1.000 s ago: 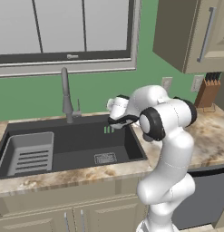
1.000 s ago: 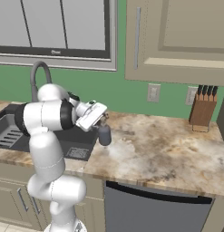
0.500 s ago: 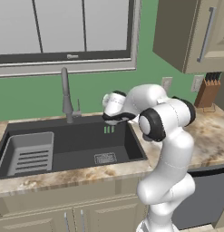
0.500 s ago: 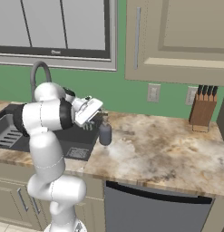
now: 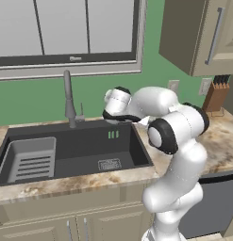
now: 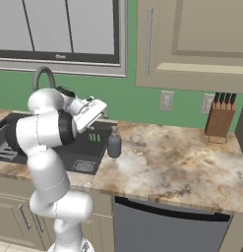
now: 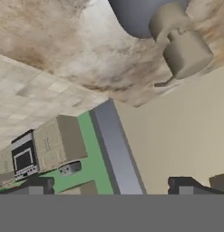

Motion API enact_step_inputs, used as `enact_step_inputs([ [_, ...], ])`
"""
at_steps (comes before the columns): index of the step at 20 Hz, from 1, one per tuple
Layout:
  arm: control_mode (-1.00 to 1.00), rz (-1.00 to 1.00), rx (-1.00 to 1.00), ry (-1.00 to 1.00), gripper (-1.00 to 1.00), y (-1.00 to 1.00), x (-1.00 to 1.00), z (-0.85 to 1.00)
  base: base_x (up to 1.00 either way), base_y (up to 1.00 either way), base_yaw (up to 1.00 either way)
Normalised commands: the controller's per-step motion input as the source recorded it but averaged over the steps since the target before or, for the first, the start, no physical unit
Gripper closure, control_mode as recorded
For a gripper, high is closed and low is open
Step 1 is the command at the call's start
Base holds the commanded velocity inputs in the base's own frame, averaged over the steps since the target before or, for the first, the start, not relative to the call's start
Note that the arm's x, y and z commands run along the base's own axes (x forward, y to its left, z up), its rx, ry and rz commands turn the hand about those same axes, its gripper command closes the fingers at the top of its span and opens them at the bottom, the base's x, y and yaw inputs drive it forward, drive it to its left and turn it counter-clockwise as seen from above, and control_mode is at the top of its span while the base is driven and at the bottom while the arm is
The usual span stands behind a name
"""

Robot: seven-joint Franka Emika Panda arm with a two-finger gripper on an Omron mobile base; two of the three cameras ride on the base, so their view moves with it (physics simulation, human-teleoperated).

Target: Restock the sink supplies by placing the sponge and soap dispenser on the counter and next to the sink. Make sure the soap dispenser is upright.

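Right base view has the soap dispenser [image 6: 113,142] upright on the counter [image 6: 182,162], just beside the sink [image 6: 76,147] — and the gripper [image 6: 97,114], jaws wide and empty, has lifted up and away from it over the last second. That item looks placed; the sponge's whereabouts I cannot tell.

From the right base camera I see the soap dispenser [image 6: 114,143] upright at centre-left of the frame, on the counter [image 6: 177,162] just beside the sink's [image 6: 74,152] right edge; my arm's white hand sits just up and left of it, apart from the bottle; the gripper [image 6: 97,112] itself I can't make out well. A knife block [image 6: 220,119] stands far right — against the green wall.
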Motion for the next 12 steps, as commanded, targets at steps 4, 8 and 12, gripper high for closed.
enact_step_inputs([
  [4, -1.0, -0.07, 0.0, -0.3, -1.0, 0.0, -0.98, 0.31, 0.0, 0.0, 0.0],
  [8, -1.0, -0.05, 0.02, -0.44, -1.0, -0.01, -1.0, 0.31, 0.0, 0.0, 0.0],
  [12, -1.0, -0.01, 0.09, -0.57, -1.0, -0.04, -1.0, 0.41, 0.0, 0.0, 0.0],
])
